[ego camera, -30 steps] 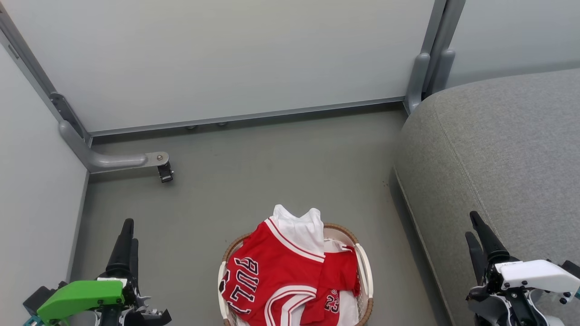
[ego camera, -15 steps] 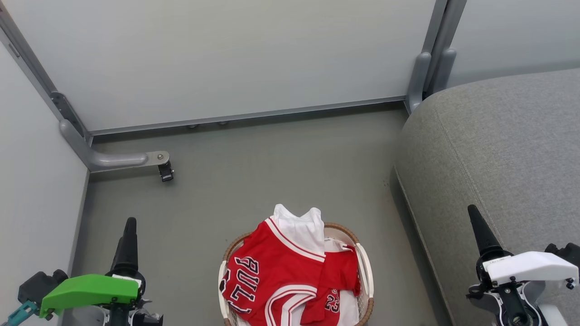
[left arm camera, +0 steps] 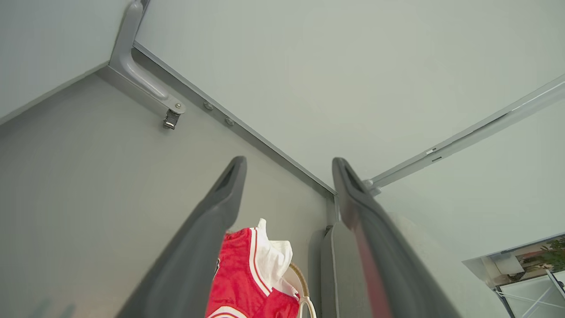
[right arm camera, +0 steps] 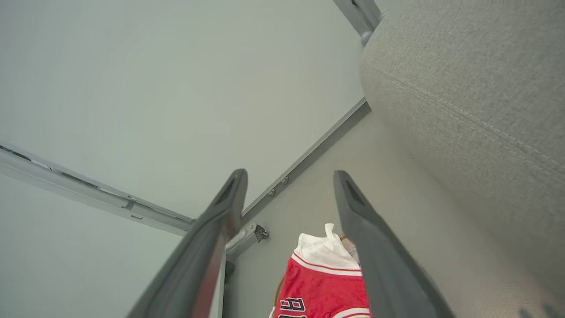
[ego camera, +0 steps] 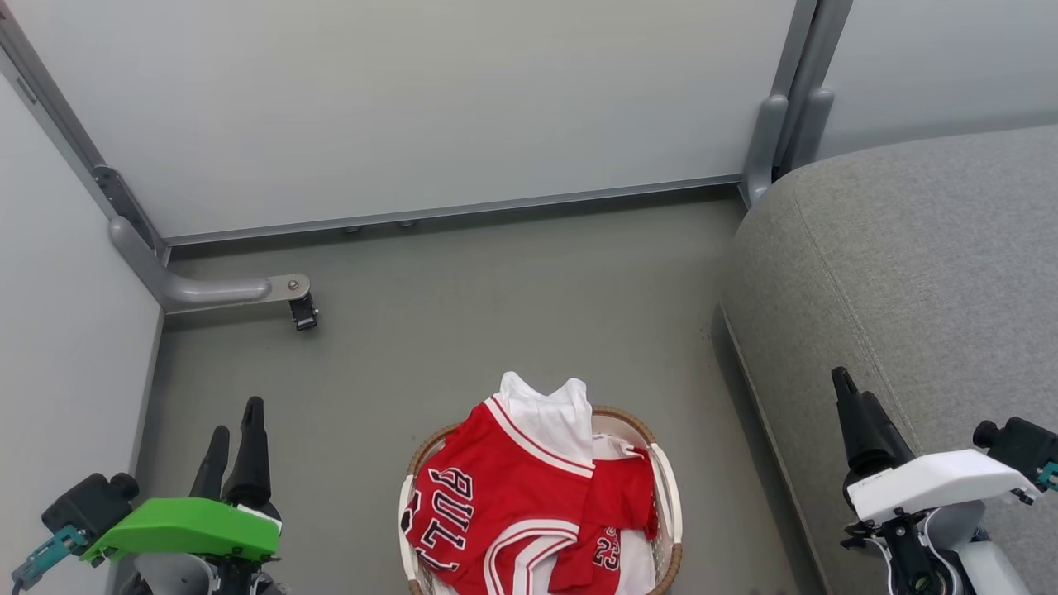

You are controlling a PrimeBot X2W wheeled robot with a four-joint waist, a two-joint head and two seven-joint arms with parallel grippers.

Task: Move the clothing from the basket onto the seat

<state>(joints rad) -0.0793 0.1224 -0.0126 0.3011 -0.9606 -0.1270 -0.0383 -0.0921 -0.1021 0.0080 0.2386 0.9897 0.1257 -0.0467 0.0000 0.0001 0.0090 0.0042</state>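
The clothing, red jerseys with white trim and dark lettering, is heaped in the basket on the floor at the bottom centre, with a white part sticking up at the far side. The seat, a big grey cushion, lies to the right of the basket. My left gripper hangs open over the floor left of the basket. My right gripper is open above the seat's near edge. In the left wrist view the open gripper frames the clothing and seat. The right wrist view shows the open gripper, clothing and seat.
Pale wall panels close off the back and left. A grey metal bracket with a small black latch juts from the left corner onto the floor. A grey post stands at the seat's far corner. Grey floor lies beyond the basket.
Both arms have turned at the wrist: the left gripper now shows two fingers and sits slightly right, the right gripper has shifted up and left. Clothing and basket have not moved.
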